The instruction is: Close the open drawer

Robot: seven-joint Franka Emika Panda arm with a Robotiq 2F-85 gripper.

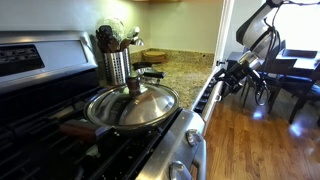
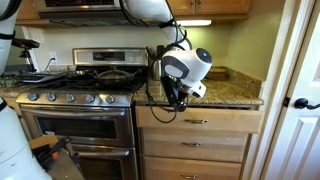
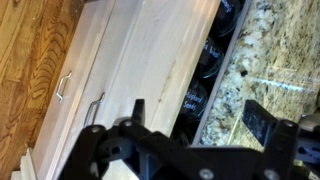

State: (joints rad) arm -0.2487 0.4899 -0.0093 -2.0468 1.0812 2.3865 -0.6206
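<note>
The drawer (image 3: 150,50) is a light-wood top drawer under the granite counter (image 3: 270,50). In the wrist view it stands open by a narrow gap, and dark spice jars (image 3: 208,58) show in that gap. My gripper (image 3: 200,122) is open and empty. One finger is over the drawer front and the other over the counter edge. In an exterior view the gripper (image 2: 176,98) hangs just in front of the top drawer front (image 2: 205,121). In an exterior view it sits by the counter's front edge (image 1: 228,75).
A stove (image 2: 80,100) stands beside the cabinet, with a lidded pan (image 1: 132,105) and a metal utensil holder (image 1: 117,62) near it. Lower drawers with metal handles (image 3: 62,85) sit below. Wood floor (image 3: 30,60) and dark dining furniture (image 1: 295,75) lie beyond.
</note>
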